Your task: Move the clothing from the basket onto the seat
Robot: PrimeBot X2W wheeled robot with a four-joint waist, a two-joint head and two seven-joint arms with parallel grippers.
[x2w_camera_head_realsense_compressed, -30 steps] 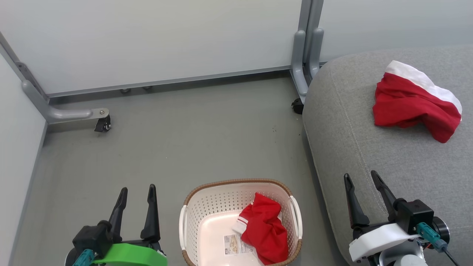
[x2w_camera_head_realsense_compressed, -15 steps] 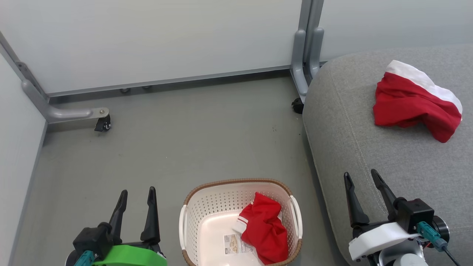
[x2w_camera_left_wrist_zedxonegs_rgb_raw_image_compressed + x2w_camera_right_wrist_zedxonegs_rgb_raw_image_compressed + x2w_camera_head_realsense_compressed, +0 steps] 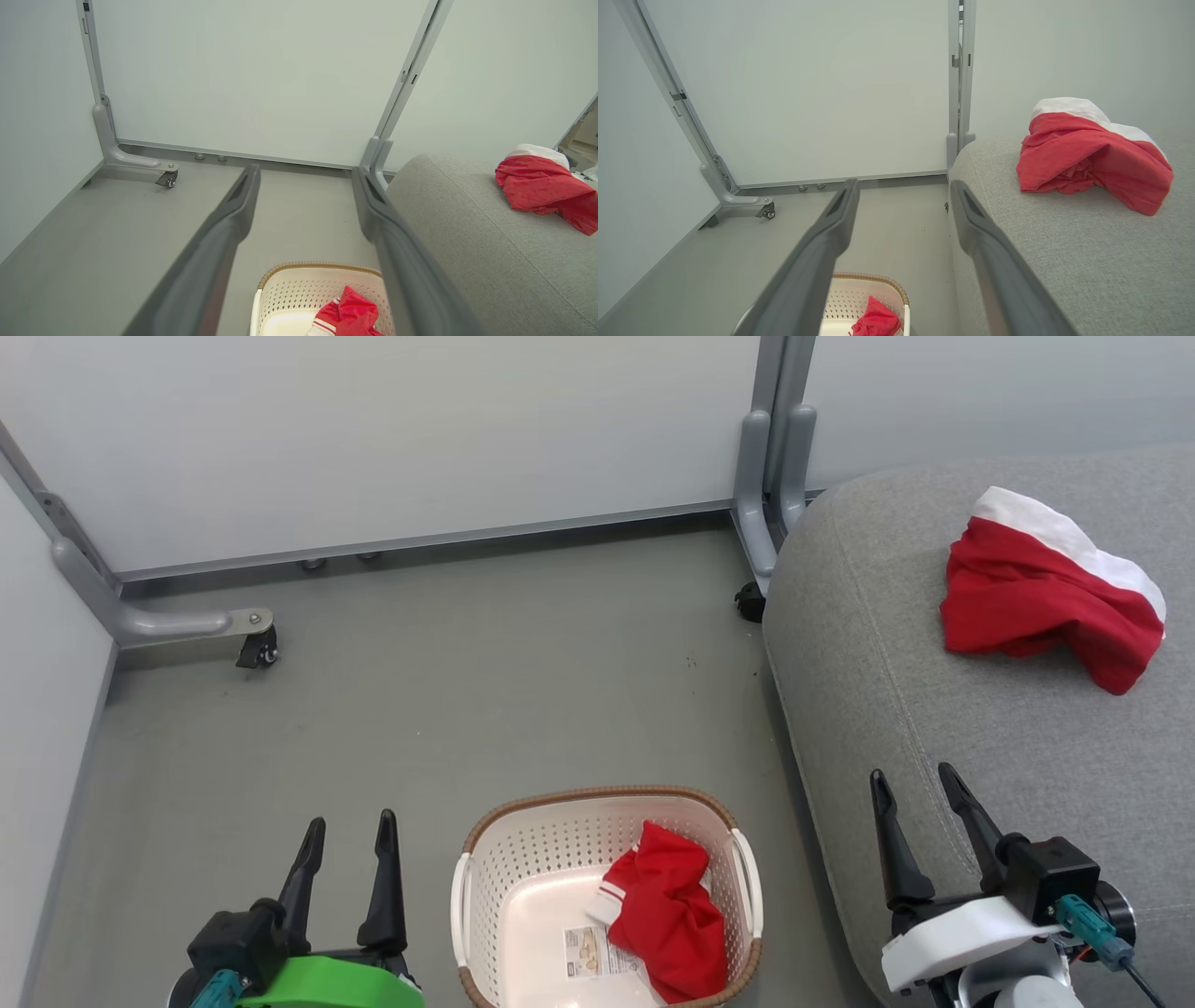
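Head view: a basket [image 3: 597, 793] stands on the floor [image 3: 467, 691] at the bottom middle, between the left gripper [image 3: 352, 819] and the right gripper [image 3: 910, 772], with the seat [image 3: 934, 709] just to its right
Basket: rounded-rectangle cream-white plastic, walls pierced with rows of small holes, a brown woven-look rim, a white handle on each side, a paper label [image 3: 597, 952] flat on its smooth bottom
Clothing: the garment in the basket [image 3: 667, 915] is soft bright-red cloth, crumpled against the right-hand wall, with a white striped edge turned toward the middle and one fold over the label; the garment on the seat [image 3: 1036, 597] is the same red with a broad white band along its top, heaped in loose folds far back on the cushion, well apart from the basket
Seat: large grey woven fabric, rounded corner, a stitched seam following its edge
Left gripper: lower left, above the floor beside the basket, two long dark tapering fingers pointing up the view, spread apart with nothing between them, a green cover at the wrist
Right gripper: lower right, above the front edge of the seat, fingers likewise parted and empty, a white cover at the wrist
Surroundings: pale flat panels [image 3: 420, 429] in grey metal frames, one foot ending in a small black caster [image 3: 257, 651]
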